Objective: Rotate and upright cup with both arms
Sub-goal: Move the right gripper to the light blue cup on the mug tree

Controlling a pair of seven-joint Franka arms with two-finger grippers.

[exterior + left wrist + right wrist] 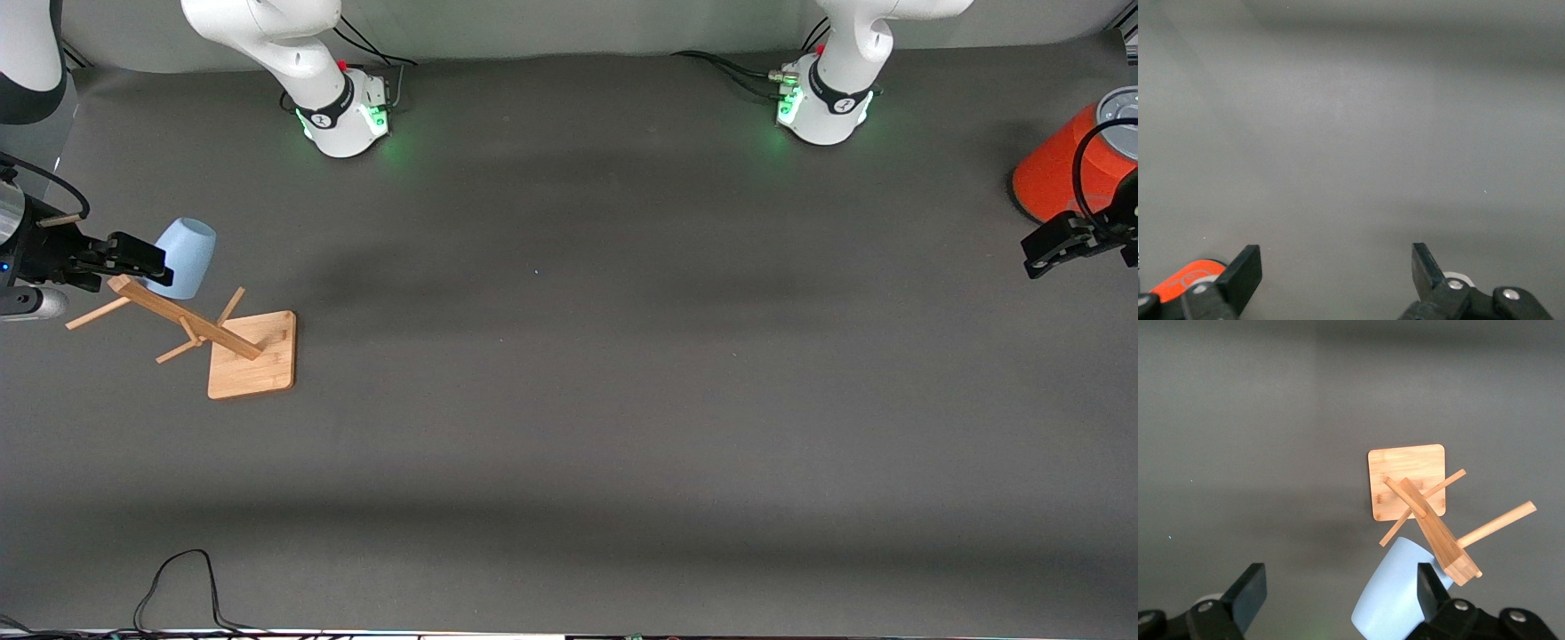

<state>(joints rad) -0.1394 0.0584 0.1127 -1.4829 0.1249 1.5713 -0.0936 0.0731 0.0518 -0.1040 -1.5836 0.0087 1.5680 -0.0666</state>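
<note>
Currently the cup (184,257) hangs on a peg of the wooden rack (252,356) near the bench edge at the right arm's end. Right gripper (1338,593): fingers spread, holding nothing, beside the cup. Left gripper (1337,267): fingers spread, holding nothing, waiting by the orange-red cylinder (1062,165).

A wide surface (569,400) is covered by a dark grey mat, and most of every view is filled by it. Soft, darker bands of shadow are laid across the mat from one end to the other. Small patches of green light are thrown on the mat along the farthest edge from the front camera. A pale grey wall (569,27) is seen above that edge. A thin black cable (178,587) is looped on the mat close to the nearest edge.
</note>
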